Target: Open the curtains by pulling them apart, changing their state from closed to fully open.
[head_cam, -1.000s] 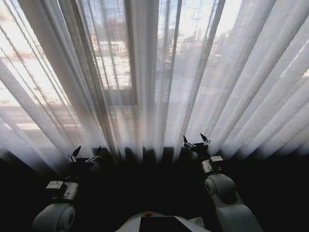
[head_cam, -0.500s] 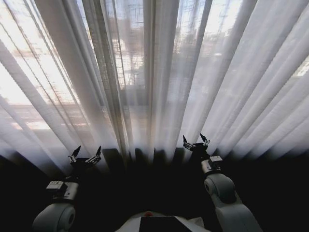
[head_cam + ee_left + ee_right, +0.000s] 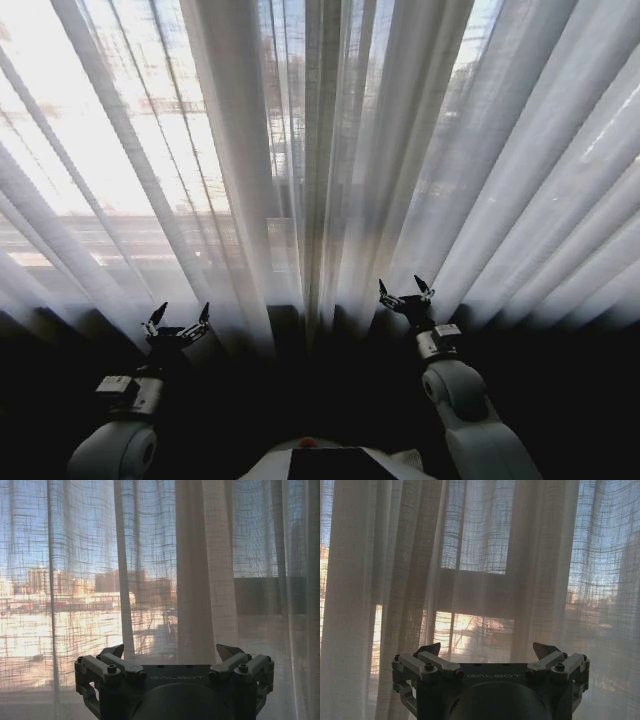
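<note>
The left gripper (image 3: 178, 317) and right gripper (image 3: 405, 290) each spread two fingers wide apart, holding nothing, both short of the fabric. The curtains (image 3: 330, 150) hang drawn shut straight ahead, their pleats meeting near the middle; two arms, two grippers.

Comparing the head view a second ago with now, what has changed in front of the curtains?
The whole curtain picture has slid in the head view, so the camera has moved with the robot; the curtains themselves hang closed as before. Nothing was grasped or released. The left gripper and right gripper stay open, raised short of the fabric, at the same places in the view.
</note>
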Controlling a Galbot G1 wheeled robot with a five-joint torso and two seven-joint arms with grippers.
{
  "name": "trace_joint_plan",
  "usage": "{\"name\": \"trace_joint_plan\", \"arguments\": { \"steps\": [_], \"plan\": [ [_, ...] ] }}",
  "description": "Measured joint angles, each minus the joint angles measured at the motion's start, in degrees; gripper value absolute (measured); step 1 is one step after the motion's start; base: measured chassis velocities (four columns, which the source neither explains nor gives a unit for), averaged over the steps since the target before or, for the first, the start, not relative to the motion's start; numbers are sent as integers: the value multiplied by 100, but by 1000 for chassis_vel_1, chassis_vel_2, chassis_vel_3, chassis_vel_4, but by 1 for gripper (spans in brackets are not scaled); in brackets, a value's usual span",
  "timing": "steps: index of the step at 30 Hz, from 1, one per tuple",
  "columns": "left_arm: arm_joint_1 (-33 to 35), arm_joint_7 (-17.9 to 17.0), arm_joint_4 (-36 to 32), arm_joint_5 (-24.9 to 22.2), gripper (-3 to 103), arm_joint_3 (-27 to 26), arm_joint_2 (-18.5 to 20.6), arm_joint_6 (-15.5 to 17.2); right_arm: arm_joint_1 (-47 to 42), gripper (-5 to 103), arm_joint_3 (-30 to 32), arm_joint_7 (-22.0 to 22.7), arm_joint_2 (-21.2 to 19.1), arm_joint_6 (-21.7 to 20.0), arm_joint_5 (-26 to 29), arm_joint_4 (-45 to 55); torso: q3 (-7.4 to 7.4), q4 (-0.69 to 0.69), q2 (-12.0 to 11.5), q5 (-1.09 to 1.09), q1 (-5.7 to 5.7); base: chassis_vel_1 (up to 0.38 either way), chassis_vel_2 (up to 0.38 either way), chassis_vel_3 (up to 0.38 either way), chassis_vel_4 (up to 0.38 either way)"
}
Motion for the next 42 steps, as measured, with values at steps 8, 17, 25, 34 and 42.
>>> {"name": "trace_joint_plan", "arguments": {
  "steps": [8, 17, 25, 34, 42],
  "plan": [
    [70, -1, -8, 19, 100, -1, -41, -73, 45, 100, -24, -17, 14, 35, 169, -60, -1, 0, 1, -4, 0, 146, 161, -129, -163],
    [122, 11, -31, 74, 100, 14, -93, -135, 49, 100, -41, -176, 23, 34, 198, -51, 1, 0, 0, 3, -1, -25, -18, 44, 24],
    [139, 11, -36, 108, 100, 8, -107, -159, 69, 100, -27, -202, 31, 55, 122, -118, 0, 1, 1, -2, -1, 0, 0, 0, 0],
    [164, 14, -54, 150, 100, 30, -144, -200, 40, 100, -5, -200, 6, 62, 116, -104, -1, 0, 1, 1, -1, -70, 54, 60, -43],
    [199, 17, -69, 159, 100, 14, -154, -246, 20, 100, -40, -168, 17, 64, 112, -76, 0, -1, 0, 0, 0, -202, 205, 177, -188]
  ]
}}
